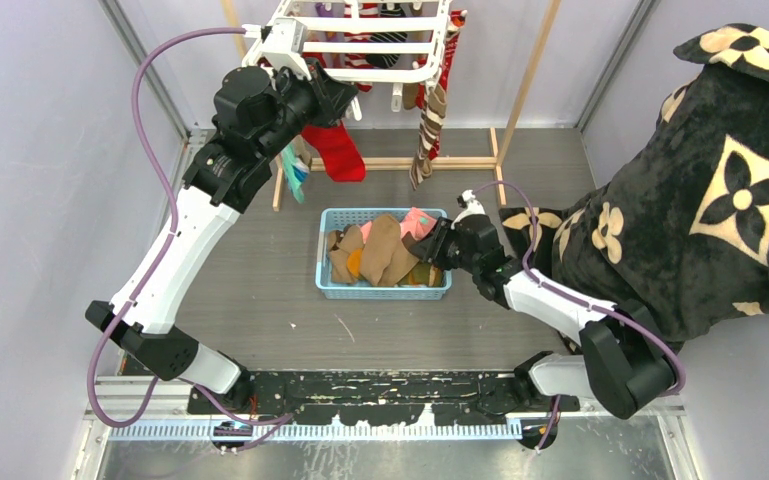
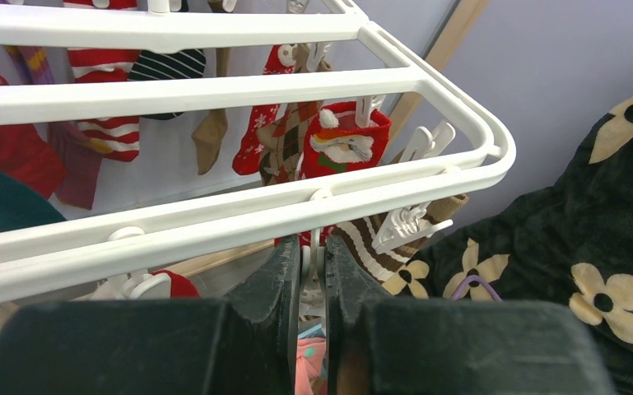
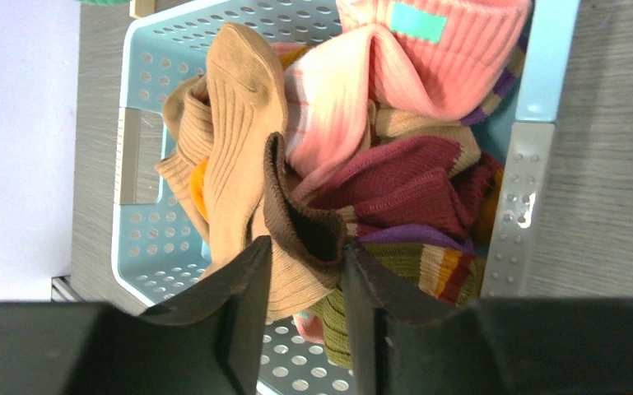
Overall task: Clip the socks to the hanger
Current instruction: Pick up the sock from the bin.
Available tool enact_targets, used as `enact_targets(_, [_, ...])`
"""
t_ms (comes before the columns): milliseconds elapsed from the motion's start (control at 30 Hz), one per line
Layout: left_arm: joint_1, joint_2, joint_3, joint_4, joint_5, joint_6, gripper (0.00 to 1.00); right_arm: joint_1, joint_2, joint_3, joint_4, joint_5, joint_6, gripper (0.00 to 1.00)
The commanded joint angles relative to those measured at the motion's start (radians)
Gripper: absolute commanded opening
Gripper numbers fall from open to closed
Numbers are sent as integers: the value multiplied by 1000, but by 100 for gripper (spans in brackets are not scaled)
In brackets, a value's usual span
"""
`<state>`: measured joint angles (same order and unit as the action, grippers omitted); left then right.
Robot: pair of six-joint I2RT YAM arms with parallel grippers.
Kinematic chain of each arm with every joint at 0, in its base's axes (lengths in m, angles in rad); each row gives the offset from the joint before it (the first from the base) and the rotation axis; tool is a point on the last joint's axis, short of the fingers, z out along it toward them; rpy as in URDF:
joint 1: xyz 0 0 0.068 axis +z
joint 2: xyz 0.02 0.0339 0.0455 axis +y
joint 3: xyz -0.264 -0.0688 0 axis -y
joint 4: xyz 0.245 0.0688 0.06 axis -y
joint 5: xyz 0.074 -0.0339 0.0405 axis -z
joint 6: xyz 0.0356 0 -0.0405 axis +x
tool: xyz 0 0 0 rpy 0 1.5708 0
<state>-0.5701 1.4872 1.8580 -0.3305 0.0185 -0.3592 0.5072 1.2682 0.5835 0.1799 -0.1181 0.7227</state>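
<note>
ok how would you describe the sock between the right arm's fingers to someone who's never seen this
Find the pale blue basket in the middle of the table. Lying across the heap inside it is a long ribbed tan sock. Its dark brown cuff, sitting between the right end effector's fingers, sets it apart from the pink sock and maroon sock beside it.

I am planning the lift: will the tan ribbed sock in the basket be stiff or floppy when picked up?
Probably floppy: the tan sock lies folded and draped over the other socks. Likely light, being thin knit. Its ribbed surface should not slip in the right tool, though it may drag them along.
</note>
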Motion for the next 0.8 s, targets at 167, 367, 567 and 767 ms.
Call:
enact_targets(167, [-6, -39, 12, 12, 7, -3, 0, -7, -52, -31, 200, -75, 4, 11])
enact_targets(367, [-6, -42, 10, 10, 8, -3, 0, -8, -214, 68, 82, -161, -229, 1])
enact_targets(567, [-6, -38, 14, 9, 11, -7, 0, -7, -255, 289, -137, -220, -495, 1])
enact_targets(767, [-6, -35, 24, 3, 11, -15, 0, -6, -223, 501, -235, -309, -636, 1])
